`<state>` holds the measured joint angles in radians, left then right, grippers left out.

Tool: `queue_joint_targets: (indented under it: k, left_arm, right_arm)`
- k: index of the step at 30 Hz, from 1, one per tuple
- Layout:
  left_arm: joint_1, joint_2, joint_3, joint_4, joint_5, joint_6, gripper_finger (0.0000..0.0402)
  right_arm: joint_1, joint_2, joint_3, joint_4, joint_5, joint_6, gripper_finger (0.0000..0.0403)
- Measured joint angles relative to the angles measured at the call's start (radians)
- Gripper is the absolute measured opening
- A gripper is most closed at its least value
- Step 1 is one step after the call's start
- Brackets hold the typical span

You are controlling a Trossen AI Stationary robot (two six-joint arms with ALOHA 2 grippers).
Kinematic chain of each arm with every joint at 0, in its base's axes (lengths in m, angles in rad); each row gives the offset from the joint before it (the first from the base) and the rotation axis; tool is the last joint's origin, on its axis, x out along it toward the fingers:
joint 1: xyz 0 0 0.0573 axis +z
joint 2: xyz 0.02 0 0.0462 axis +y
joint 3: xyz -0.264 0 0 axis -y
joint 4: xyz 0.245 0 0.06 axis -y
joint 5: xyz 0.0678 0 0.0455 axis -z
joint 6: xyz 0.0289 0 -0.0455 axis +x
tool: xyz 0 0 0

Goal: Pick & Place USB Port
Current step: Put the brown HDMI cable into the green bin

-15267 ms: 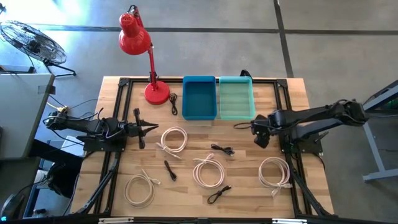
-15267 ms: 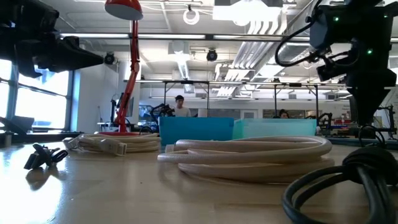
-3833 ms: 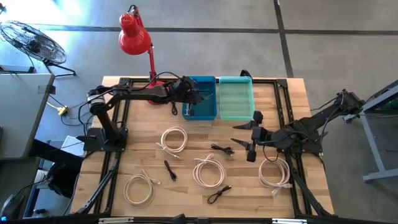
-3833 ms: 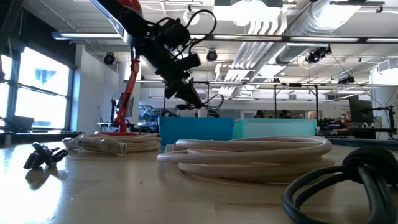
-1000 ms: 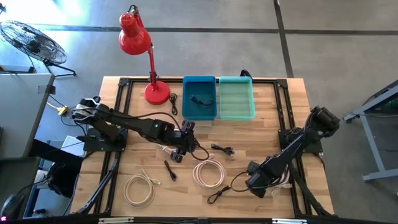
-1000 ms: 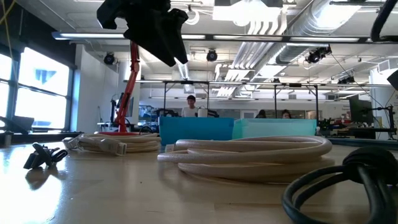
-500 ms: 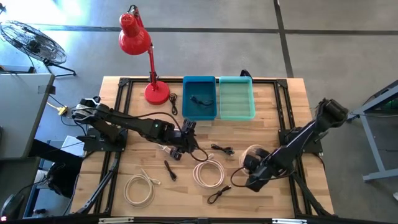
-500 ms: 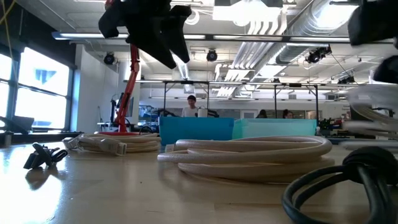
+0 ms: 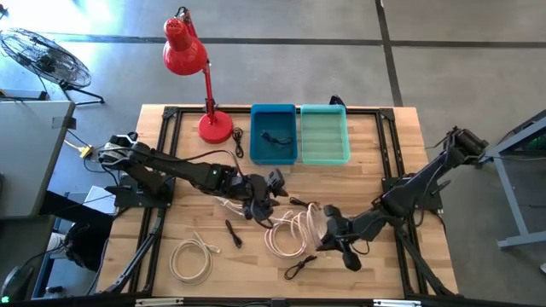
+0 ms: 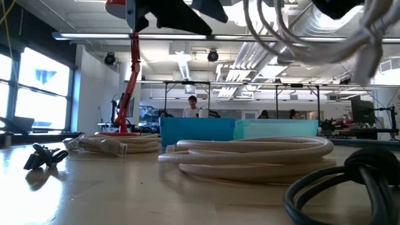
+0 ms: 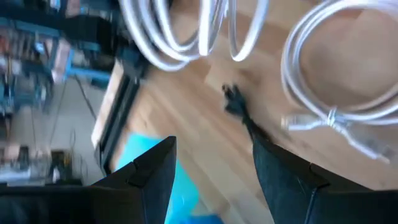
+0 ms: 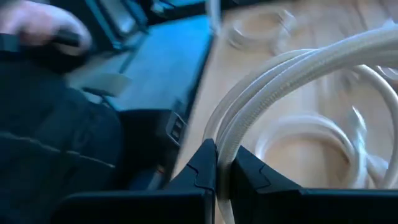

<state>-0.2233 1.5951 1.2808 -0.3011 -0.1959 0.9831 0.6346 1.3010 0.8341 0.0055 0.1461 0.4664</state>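
Right gripper (image 9: 328, 228) is clamped tight on a coil of white cable (image 9: 309, 223), the loops hanging up off the wooden table (image 9: 397, 271) near the middle; in the right wrist view the cord (image 12: 267, 93) runs straight between its two dark fingers (image 12: 202, 168). Left gripper (image 9: 266, 194) hovers just beside it, over the table's centre, fingers spread wide with nothing between them, as the left wrist view shows (image 11: 211, 168).

At the back edge, the blue bin (image 9: 274, 135) sits touching the teal bin (image 9: 324, 134), and a small dark cable (image 9: 271, 136) lies inside the blue one. Red desk lamp (image 9: 192, 60) stands to the blue bin's left.

More white coils are on the wood: one under the left gripper (image 9: 232, 198), one mid-front (image 9: 286, 239), one at front left (image 9: 191, 259). Small black cables lie scattered too: one beside the left gripper (image 9: 304, 205), one short piece further front (image 9: 232, 232), one near the front edge (image 9: 299, 266).
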Motion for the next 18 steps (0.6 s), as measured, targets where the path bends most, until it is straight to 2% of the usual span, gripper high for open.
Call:
queue_joint_targets:
  k: [4, 9, 15, 18]
  left_arm:
    - [0.000, 0.000, 0.000, -0.002, 0.011, -0.018, 0.0207]
    - [0.000, 0.000, 0.000, 0.001, 0.017, -0.116, 0.0207]
    - [-0.003, 0.000, 0.000, 0.042, 0.132, -0.181, 0.0207]
    - [-0.016, 0.004, 0.000, 0.068, 0.139, -0.179, 0.0207]
  right_arm:
    - [-0.002, 0.000, 0.000, 0.056, -0.030, -0.090, 0.0008]
    - [-0.002, 0.000, 0.001, 0.039, 0.007, -0.136, 0.0008]
    - [-0.021, 0.001, 0.001, 0.029, 0.029, -0.161, 0.0008]
    - [-0.036, 0.001, 0.001, 0.031, 0.034, -0.162, 0.0008]
